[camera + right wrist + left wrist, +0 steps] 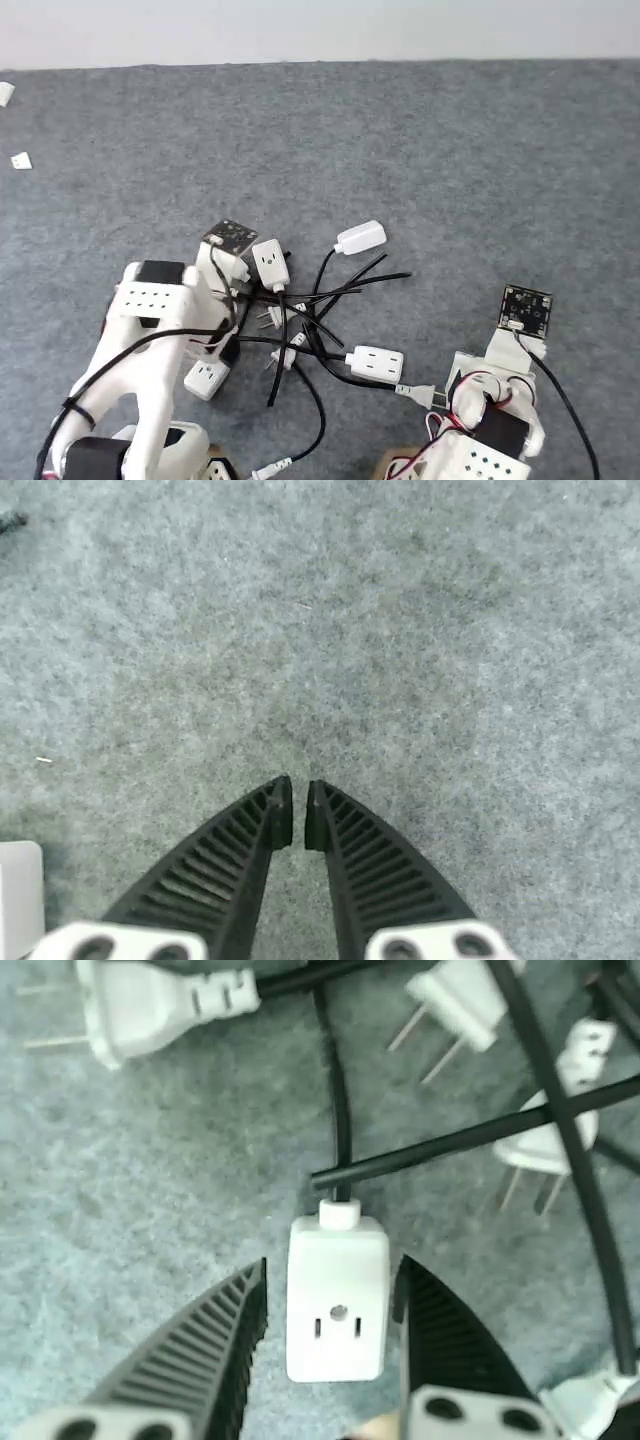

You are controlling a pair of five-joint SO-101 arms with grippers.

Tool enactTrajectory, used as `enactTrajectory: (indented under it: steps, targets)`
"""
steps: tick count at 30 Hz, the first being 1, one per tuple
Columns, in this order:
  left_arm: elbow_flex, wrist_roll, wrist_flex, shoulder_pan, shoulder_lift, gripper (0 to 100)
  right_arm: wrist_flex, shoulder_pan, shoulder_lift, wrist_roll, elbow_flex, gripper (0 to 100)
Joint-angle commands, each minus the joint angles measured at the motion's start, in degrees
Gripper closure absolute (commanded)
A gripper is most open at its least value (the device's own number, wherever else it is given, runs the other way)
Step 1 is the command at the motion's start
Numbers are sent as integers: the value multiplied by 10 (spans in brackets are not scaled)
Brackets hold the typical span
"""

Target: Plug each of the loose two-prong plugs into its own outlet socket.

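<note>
My left gripper (329,1270) stands open on the grey carpet, one finger on each side of a white outlet socket (337,1300). The socket's slotted face points back at the wrist and its black cord runs away from it. Beyond it lie loose white two-prong plugs (455,1000) (540,1145) (150,1005) among crossing black cords. In the high view, sockets (270,263) (360,238) (377,363) (207,377) and plugs (270,318) (288,352) (420,393) cluster mid-table beside the left arm (150,310). My right gripper (298,805) is shut over bare carpet, holding nothing.
Tangled black cords (320,300) spread between the two arms. Another plug (270,466) lies near the front edge. Two small white bits (20,160) sit at the far left. The back and right of the carpet (480,150) are open room. The right arm (490,410) is at the front right.
</note>
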Motion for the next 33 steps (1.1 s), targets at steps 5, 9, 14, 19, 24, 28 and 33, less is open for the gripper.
enactTrajectory:
  steps: [5,9,14,19,24,28,33]
  targets:
    - [22,-39,-9,-17,-17,803,-3,-3,-8,-3,9,959]
    - [26,-54,-10,-18,-17,809,-3,-3,-8,-3,9,959]
    - [39,-67,-24,-18,-16,848,-3,-3,-8,-3,9,959]
    - [72,-67,-76,-18,-1,854,-3,-3,-8,-3,9,959]
    - [72,-67,-107,-12,50,856,-3,-3,-8,-3,9,959]
    - [72,-64,-139,5,77,905,-3,-3,-8,-3,9,959]
    - [20,-17,-123,47,62,986,-3,-3,-8,-3,9,959]
